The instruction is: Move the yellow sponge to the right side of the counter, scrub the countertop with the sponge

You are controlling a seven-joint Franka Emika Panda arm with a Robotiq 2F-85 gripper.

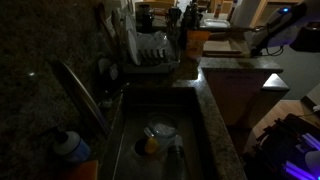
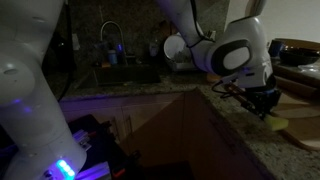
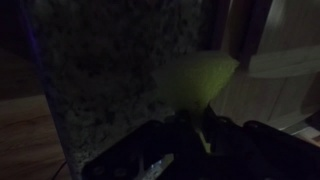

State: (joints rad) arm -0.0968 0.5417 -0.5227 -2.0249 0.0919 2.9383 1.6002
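The end effector (image 2: 262, 104) is pinching the yellow sponge (image 2: 275, 121) by one end, so most of the sponge sticks out beyond the fingers. That looks like a sensible hold for scrubbing, since it leaves a broad free face to press down. In the wrist view the sponge (image 3: 208, 80) fans out from the grip over the speckled stone worktop (image 3: 110, 70), close to the worktop's edge, with wooden boards beyond. It is too dark to tell whether the sponge is touching the stone or hanging just above it. In an exterior view it sits at the right of the scene, well apart from the sink (image 2: 125, 72) and its faucet (image 2: 108, 40) on the far left, so I judge the carry largely done and the scrubbing at hand. By count there is one arm, one end effector, one held sponge, one sink and one faucet. A dish rack (image 1: 150, 50) stands at the sink's far end, and a small yellowish thing (image 1: 150, 147) in the basin is too dim to identify.
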